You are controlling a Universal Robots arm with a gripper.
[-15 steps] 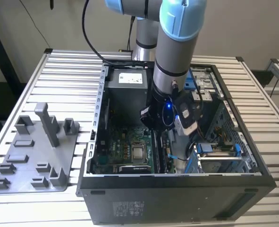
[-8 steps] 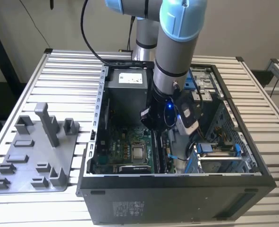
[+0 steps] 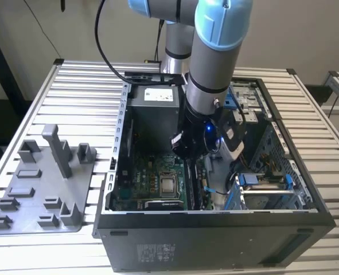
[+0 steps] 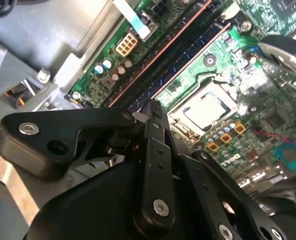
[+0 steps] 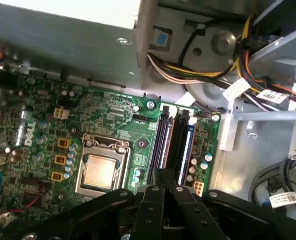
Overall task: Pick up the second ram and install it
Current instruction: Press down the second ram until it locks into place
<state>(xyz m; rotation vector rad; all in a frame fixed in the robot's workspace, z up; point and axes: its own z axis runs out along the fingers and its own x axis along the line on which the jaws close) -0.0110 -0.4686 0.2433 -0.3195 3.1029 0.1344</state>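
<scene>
Hovering inside the computer case [image 3: 215, 220], the gripper [image 5: 164, 181] has its fingers pressed together. Whether a memory stick sits between them, I cannot tell. The memory slots [image 5: 174, 142] lie just beyond the fingertips, probably for seating it.

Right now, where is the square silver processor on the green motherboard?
The square silver processor sits low inside the open computer case, toward the exterior view's left of the black gripper, with the dark memory slots beside it.
</scene>
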